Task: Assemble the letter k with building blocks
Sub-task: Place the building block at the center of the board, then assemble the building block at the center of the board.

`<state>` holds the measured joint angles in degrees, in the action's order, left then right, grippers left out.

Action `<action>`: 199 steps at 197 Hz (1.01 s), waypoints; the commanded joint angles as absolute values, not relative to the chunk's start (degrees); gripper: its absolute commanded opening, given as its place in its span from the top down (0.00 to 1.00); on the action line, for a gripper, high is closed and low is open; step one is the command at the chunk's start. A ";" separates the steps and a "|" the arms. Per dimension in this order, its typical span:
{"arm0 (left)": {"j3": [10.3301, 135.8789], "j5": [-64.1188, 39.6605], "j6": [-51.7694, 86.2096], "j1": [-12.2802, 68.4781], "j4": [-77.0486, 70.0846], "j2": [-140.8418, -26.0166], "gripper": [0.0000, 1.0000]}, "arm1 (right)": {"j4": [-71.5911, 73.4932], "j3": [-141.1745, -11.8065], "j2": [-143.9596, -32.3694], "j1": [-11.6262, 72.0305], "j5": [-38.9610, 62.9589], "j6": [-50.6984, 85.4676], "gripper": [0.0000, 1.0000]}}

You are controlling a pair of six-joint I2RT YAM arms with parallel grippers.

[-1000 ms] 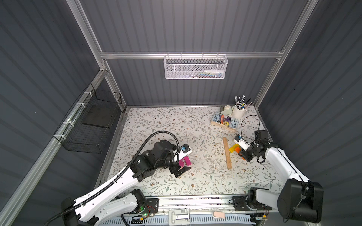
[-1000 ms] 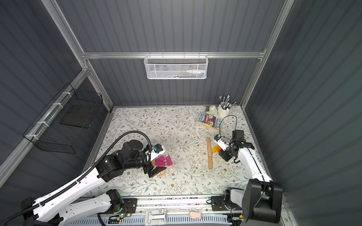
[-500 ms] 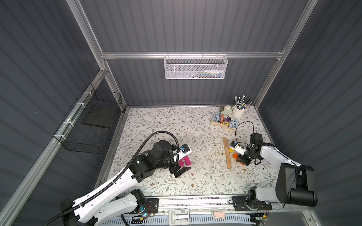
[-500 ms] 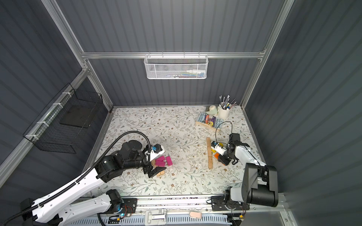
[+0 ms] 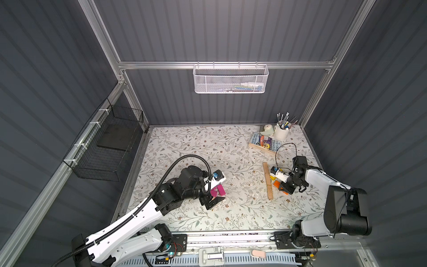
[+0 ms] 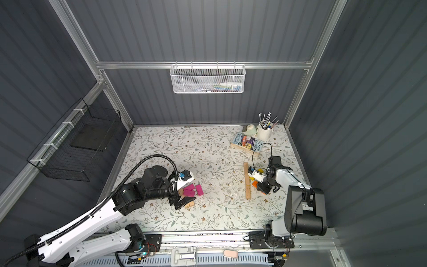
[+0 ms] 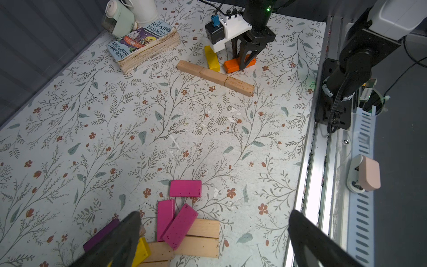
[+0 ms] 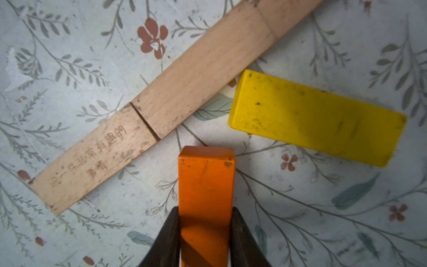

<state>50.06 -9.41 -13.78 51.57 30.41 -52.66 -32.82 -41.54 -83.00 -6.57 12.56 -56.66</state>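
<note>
Block pile (image 5: pixel 218 190) left; bar row (image 5: pixel 268 181) right, nr book (image 5: pixel 265 141)

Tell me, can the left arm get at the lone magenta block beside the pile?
Probably yes: the left tool hangs open over the pile, and the magenta block lies flat just ahead with nothing over it.

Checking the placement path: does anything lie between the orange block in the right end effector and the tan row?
Nothing visible: only bare tabletop separates the orange block from the tan row. The yellow block lies off to one side.
</note>
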 commanded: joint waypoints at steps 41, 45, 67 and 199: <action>48.97 -8.54 -13.35 52.02 30.90 -51.38 0.00 | -35.83 -42.89 -82.91 -6.33 13.31 -58.01 0.62; 48.98 -8.53 -13.30 52.01 30.91 -51.33 0.00 | -35.79 -42.89 -82.88 -6.32 13.40 -57.96 0.61; 48.87 -8.39 -13.26 52.13 30.88 -51.24 0.00 | -36.30 -43.49 -83.38 -6.32 14.60 -57.58 0.58; 48.76 -7.36 -13.24 52.43 31.11 -51.33 0.00 | -35.90 -45.00 -86.74 -4.82 15.24 -57.51 0.64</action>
<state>49.63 -7.84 -13.76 52.10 30.44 -51.96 -34.76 -43.53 -86.08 -5.28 14.17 -57.25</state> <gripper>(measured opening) 0.997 0.369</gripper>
